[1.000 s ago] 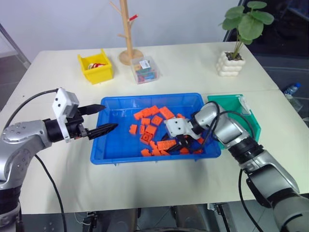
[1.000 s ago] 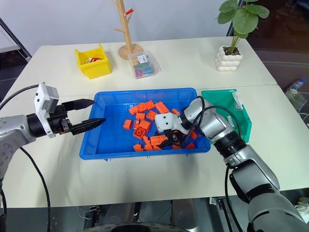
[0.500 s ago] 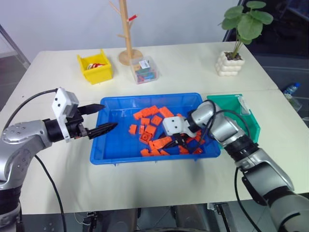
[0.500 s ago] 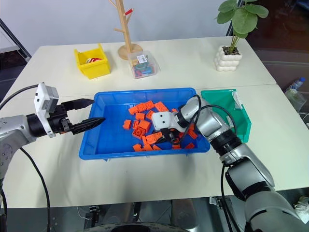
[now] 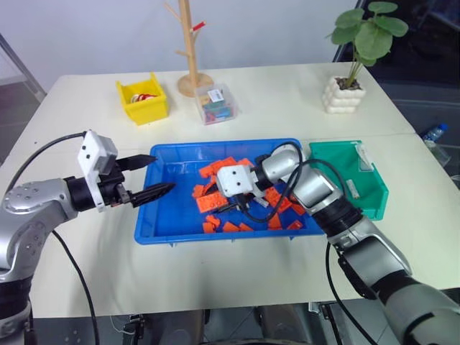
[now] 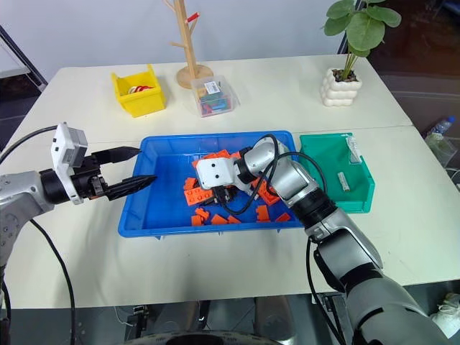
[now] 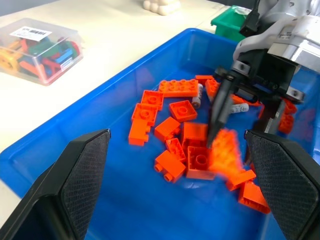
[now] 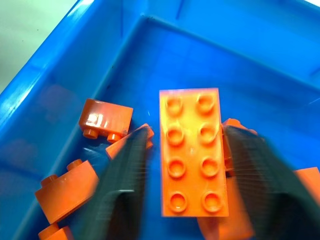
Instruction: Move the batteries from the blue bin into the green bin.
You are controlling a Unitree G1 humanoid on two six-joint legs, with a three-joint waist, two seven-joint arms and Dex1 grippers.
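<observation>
The blue bin [image 5: 169, 215] sits mid-table with several orange bricks [image 5: 215, 169] strewn in it. My right gripper [image 5: 233, 206] is down among them near the bin's middle, open. Its fingers [image 8: 122, 185] stand either side of a flat orange eight-stud brick [image 8: 192, 160]. A pale battery [image 7: 198, 95] peeks out between bricks beyond it. The green bin [image 5: 327, 154] stands against the blue bin's right end. One battery [image 5: 350, 188] lies on its floor and a white label by its far right wall. My left gripper [image 5: 162, 174] hovers open and empty over the blue bin's left rim.
At the back of the table stand a small yellow bin [image 5: 144, 100], a clear box [image 5: 215, 104] of coloured pieces, a wooden peg tree [image 5: 190, 72] and a potted plant [image 5: 343, 90]. Bare tabletop runs in front of the bins and to the left.
My right gripper has swept left from the blue bin's right end to its middle, pushing bricks along, and its fingers have spread. The left arm has not moved.
</observation>
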